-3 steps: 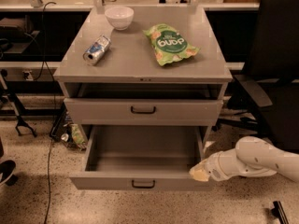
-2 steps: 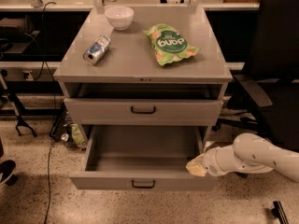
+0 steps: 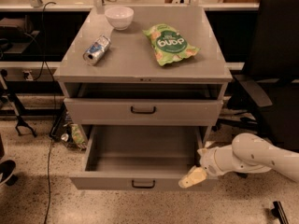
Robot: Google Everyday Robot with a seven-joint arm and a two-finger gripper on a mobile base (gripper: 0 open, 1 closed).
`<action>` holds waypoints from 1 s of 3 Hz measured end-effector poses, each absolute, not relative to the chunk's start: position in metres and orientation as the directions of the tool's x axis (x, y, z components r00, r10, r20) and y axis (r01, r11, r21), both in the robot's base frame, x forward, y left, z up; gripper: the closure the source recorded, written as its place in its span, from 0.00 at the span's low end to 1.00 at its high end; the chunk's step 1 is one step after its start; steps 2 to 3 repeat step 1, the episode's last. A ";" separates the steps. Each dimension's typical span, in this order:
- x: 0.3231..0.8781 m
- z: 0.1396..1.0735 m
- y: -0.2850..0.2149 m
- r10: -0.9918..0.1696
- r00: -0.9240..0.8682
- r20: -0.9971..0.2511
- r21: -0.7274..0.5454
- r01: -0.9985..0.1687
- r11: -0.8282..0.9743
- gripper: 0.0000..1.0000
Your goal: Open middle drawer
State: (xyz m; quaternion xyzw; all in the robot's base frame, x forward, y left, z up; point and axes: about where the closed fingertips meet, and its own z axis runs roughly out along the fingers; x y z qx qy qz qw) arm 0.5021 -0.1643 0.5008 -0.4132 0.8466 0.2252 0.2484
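The middle drawer (image 3: 107, 180) is the wide grey one pulled far out of the cabinet. Its deep plain tray is empty, and its low front panel has a small black bar handle (image 3: 143, 185). My gripper (image 3: 192, 177), cream-tipped on a white arm (image 3: 252, 157), comes in from the right. It sits at the drawer's front right corner, over the end of the front panel. The taller-fronted drawer (image 3: 93, 111) above, with a larger black handle (image 3: 143, 109), stands only slightly out.
On the cabinet top (image 3: 135, 62) lie a white bowl (image 3: 119, 17), a crushed can (image 3: 96, 50) and a green snack bag (image 3: 169, 44). A black office chair (image 3: 275, 73) stands close on the right. Cables and a stand (image 3: 21, 118) are on the left floor.
My gripper has opened wide and moved only a little, staying at the drawer's front right corner. The drawer stays pulled out about as far as before.
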 end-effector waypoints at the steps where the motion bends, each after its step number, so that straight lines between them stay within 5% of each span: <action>1: 0.502 0.501 -0.164 -0.588 -0.535 -0.607 0.176 -0.812 0.557 0.00; 3: 0.502 0.501 -0.164 -0.588 -0.535 -0.607 0.176 -0.812 0.557 0.00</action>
